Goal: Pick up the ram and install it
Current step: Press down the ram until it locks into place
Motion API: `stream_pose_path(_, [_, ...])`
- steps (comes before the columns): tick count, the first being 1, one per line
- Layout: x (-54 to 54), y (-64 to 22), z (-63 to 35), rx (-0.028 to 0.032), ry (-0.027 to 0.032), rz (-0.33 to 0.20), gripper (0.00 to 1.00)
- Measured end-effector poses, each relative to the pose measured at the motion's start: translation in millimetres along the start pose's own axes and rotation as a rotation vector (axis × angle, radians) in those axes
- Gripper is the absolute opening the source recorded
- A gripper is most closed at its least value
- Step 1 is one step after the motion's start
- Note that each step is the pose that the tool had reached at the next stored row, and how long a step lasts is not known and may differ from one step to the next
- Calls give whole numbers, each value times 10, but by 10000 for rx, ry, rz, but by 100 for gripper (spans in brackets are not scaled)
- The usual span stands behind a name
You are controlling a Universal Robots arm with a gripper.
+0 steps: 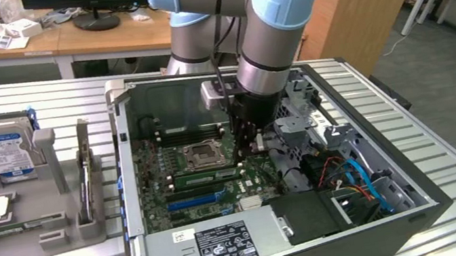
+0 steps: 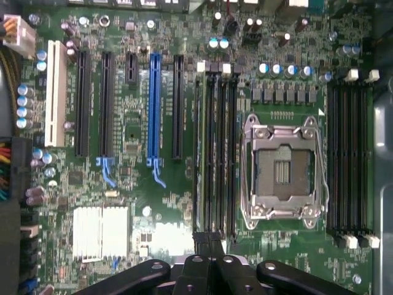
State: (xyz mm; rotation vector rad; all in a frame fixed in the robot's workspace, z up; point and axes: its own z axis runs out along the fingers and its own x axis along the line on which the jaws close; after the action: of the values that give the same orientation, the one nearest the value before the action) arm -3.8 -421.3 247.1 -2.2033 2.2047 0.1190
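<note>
Well off to the exterior view's left of the socket, outside the case, the grey tray holds a drive. A thin upright piece stands in its slotted holder; whether that is another stick I cannot tell.

Inside the case, the gripper hangs low over the board, just to the exterior view's right of the socket, at the end of the bank of memory slots beside it.

In the wrist view, the ram appears as a pale green strip lying along one slot of that bank, the one farthest from the socket, between it and the blue slot. The gripper has its fingers pressed together over the bank's end, with nothing visibly between them.

I judge the pick-up done and the ram placed in its slot. Whether it is pushed fully home with the end latches locked cannot be made out.
</note>
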Motion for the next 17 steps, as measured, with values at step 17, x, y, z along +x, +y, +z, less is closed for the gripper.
stream_pose_path(17, [-1, 361, 16, 1, 0, 0, 11])
